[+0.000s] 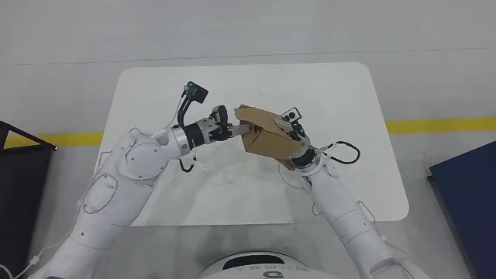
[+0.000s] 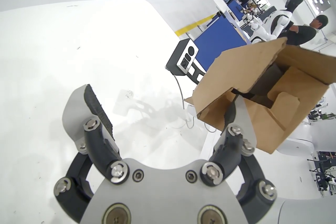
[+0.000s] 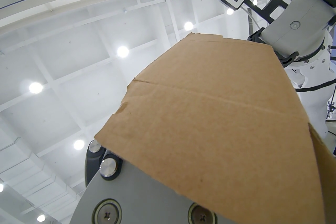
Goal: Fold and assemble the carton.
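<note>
The white counter [image 1: 341, 101] sits under both arms. Above its middle the brown carton [image 1: 263, 136] is held up, tilted, its open side facing the left pincer [image 2: 162, 101]. That pincer is spread wide, with one finger against the carton's edge. The right pincer [image 1: 290, 129] is up against the cardboard, which covers it, so I cannot tell its grip.

- The carton [image 2: 236, 72] was brown cardboard, matt and a bit rough; its cut edges looked ragged.
- The left gripper [image 2: 162, 96] had a grey metal body, smooth and dull; its screws [image 2: 119, 172] were shiny.
- Its pads [image 2: 98, 109] were black and bumpy, like rubber; the links [image 2: 101, 146] behind them looked like black matt plastic.
- The table [image 2: 78, 51] was white, smooth and a little glossy, with small dark marks.
</note>
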